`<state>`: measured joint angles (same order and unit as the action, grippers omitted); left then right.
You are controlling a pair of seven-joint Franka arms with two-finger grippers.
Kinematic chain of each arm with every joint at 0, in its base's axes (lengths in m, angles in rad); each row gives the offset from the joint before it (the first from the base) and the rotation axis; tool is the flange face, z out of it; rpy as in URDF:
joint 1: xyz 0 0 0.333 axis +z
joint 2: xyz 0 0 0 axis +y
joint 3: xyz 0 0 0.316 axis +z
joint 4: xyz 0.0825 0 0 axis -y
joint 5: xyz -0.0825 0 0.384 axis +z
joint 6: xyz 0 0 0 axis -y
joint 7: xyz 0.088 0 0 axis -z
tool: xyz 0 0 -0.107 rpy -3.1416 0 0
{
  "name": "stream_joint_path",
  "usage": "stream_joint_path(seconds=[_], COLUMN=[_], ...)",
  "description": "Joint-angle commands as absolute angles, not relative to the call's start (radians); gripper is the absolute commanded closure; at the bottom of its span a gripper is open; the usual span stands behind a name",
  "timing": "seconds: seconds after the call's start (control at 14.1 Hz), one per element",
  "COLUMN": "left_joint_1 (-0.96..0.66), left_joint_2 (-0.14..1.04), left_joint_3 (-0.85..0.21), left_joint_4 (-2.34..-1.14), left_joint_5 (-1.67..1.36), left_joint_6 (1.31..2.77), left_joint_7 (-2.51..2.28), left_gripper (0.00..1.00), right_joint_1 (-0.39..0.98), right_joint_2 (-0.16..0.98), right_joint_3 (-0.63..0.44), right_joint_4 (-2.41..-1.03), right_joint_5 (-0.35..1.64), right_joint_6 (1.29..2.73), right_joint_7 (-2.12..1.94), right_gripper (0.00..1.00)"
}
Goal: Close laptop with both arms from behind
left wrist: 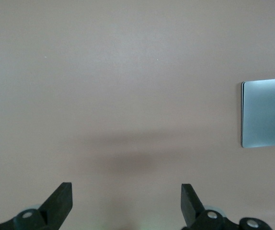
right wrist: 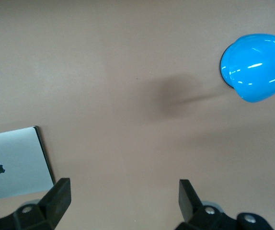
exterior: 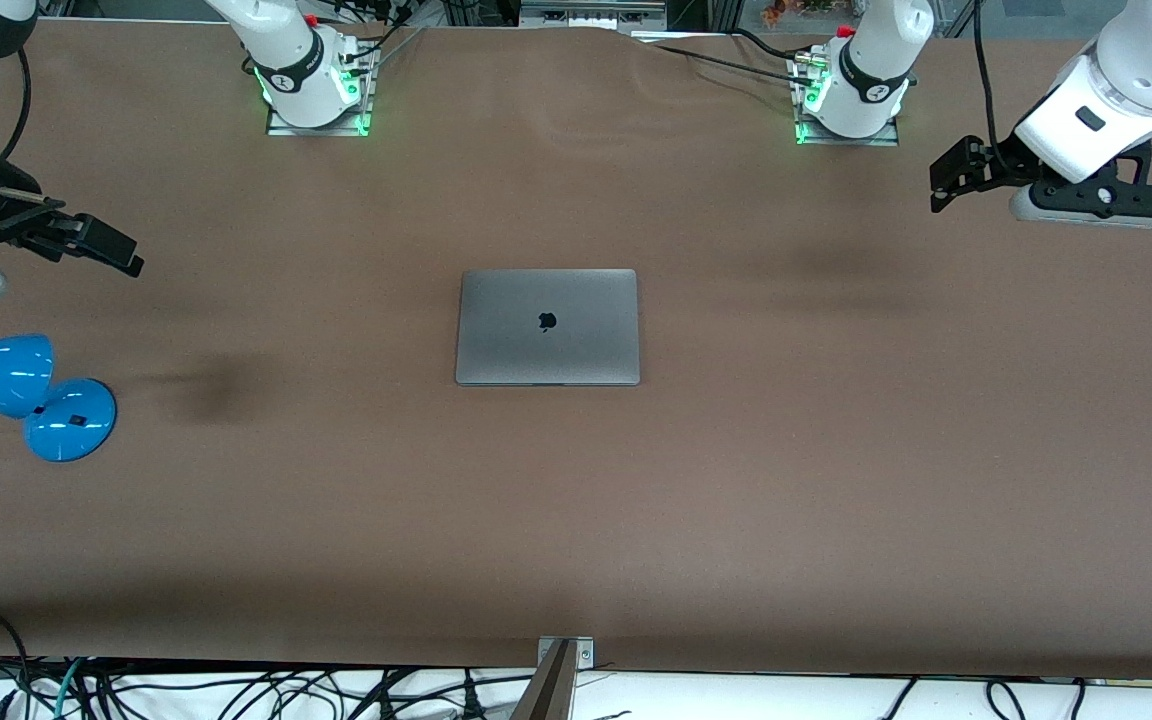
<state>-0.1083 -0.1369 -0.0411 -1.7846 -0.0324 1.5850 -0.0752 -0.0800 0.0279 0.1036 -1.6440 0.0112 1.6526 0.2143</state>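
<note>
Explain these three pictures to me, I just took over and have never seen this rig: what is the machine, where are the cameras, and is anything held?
Two white robot arms stand at a brown table. The front view looks down from across the table; the other two come from cameras on each wrist. A laptop lies mid-table with its lid shut. A blue lamp sits toward the right arm's end. The left gripper hangs open over bare table at its own end, the right gripper open over the table between lamp and laptop. Neither holds anything.
</note>
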Motion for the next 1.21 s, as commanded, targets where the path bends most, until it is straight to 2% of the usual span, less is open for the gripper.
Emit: stream_joint_path(seconds=[0.0, 0.28, 0.64, 1.14], left_joint_1=[-0.144, -0.161, -0.198, -0.215], left_joint_2=[-0.146, -0.114, 0.011, 0.028], left_joint_3=[-0.021, -0.008, 0.005, 0.000], left_joint_4=[-1.795, -1.757, -1.539, -1.506], left_joint_5=[-0.034, -0.002, 0.066, 0.069], left_joint_6=[1.588, 1.585, 1.525, 1.519], left_joint_7=[-0.051, -0.063, -0.069, -0.140], left_gripper=[0.00, 0.00, 0.00, 0.00], right_joint_1=[-0.087, -0.087, -0.086, -0.086], right_joint_2=[-0.012, -0.018, -0.020, -0.020], right_joint_3=[0.106, 0.107, 0.113, 0.114], right_joint_4=[-1.678, -1.677, -1.680, -1.678], right_joint_5=[0.018, 0.017, 0.017, 0.017], right_joint_6=[1.674, 1.675, 1.674, 1.674], right_joint_7=[0.195, 0.195, 0.193, 0.195], right_gripper=[0.00, 0.00, 0.00, 0.00])
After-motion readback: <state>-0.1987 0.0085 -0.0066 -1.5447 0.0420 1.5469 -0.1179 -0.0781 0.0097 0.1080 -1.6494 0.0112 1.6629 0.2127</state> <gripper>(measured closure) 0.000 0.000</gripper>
